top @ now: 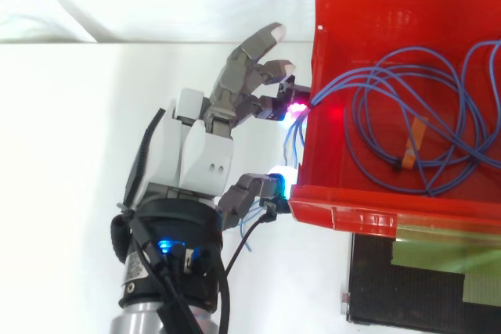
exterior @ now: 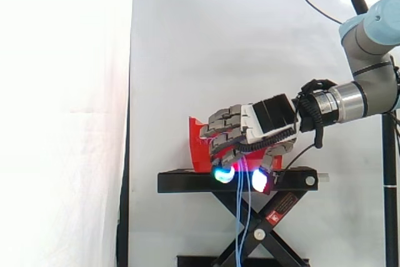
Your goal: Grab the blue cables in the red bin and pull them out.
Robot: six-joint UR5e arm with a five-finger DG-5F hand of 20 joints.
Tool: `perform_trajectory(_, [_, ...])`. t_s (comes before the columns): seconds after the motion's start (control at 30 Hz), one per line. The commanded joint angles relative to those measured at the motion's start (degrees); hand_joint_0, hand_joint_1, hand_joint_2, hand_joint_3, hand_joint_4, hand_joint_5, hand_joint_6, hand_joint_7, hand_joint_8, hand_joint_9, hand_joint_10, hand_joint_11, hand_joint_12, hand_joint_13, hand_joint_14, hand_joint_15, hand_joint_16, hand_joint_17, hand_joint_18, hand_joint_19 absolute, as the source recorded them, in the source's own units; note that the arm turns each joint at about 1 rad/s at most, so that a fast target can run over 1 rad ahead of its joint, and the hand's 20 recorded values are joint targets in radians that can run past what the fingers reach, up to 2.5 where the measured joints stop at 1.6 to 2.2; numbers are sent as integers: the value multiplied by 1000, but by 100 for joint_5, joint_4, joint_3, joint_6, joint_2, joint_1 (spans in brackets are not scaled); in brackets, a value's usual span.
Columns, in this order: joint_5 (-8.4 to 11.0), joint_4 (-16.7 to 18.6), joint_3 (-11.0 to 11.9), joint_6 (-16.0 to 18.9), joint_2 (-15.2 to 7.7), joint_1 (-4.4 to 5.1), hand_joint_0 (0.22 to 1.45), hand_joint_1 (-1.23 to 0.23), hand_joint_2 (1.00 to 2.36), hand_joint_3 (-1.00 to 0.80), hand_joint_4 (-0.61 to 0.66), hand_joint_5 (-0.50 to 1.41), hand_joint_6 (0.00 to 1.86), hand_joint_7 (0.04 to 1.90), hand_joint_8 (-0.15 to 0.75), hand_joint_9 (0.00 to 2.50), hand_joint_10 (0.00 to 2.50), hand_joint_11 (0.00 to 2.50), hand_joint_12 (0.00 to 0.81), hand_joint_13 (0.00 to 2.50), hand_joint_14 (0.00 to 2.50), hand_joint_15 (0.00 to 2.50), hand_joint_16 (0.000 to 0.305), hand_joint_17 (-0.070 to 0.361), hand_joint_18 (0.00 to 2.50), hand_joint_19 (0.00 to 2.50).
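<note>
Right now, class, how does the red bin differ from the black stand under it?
The red bin is an open-topped box with walls; the black stand is a flat platform on crossed legs. The bin holds coiled blue cables; the stand carries the bin. Both stand before the white curtain.

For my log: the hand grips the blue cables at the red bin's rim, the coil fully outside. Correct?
No. The hand is open at the red bin's rim, not gripping the blue cables, and the top view shows most of the coil inside.
</note>
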Motion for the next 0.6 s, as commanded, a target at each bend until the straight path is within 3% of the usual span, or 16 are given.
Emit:
perform_trajectory(0.0, [1, 3, 0, -1, 0, -15, 731, -987, 1000, -1000, 100, 759, 126, 665, 241, 626, 22, 576, 339, 384, 14, 362, 46, 103, 254, 470])
perform_trajectory(0.17, [1, 3, 0, -1, 0, -15, 735, -991, 1000, -1000, 87, 739, 306, 596, 237, 643, 20, 581, 340, 398, 14, 365, 46, 102, 256, 478])
perform_trajectory(0.57, [1, 3, 0, -1, 0, -6, 739, -988, 1000, -1000, 80, 747, 326, 584, 237, 655, 23, 586, 340, 428, 14, 375, 45, 102, 273, 494])
